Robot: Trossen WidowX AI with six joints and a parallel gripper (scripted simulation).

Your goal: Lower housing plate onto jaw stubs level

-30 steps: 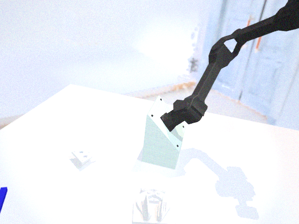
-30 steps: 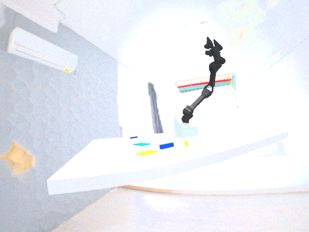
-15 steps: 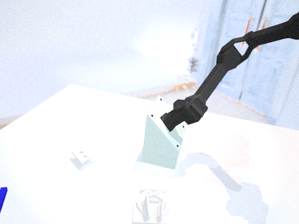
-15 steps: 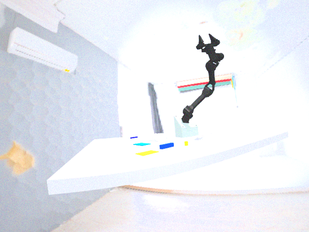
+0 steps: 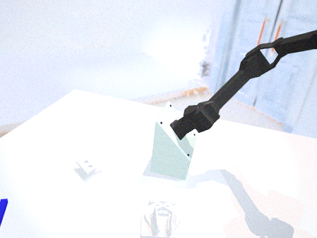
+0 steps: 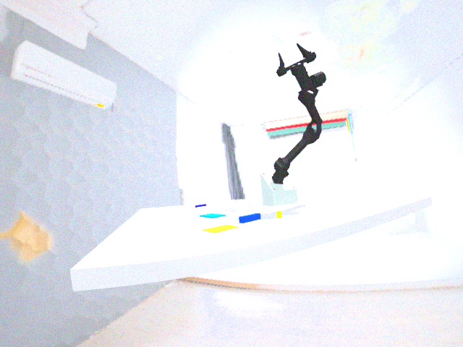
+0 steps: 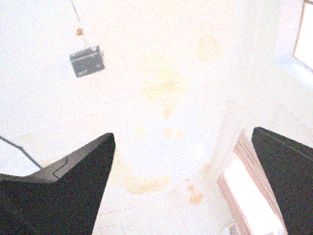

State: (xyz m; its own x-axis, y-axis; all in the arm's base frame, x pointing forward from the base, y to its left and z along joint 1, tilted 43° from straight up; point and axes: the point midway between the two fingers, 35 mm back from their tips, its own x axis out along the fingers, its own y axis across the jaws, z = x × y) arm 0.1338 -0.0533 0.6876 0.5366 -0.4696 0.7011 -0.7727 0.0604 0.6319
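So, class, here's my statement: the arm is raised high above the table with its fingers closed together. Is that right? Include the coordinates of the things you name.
Not quite: the fingers (image 6: 295, 56) stand wide apart, as the wrist view shows. The arm (image 5: 230, 87) (image 6: 312, 108) is indeed raised high above the table (image 5: 115, 123) (image 6: 149, 238).

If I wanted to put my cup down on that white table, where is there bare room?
On the table, there seems to be room between the small pale plate and the far edge, left of the greenish stand. It is more crowded around the yellow sheet, cyan sheet and blue block.
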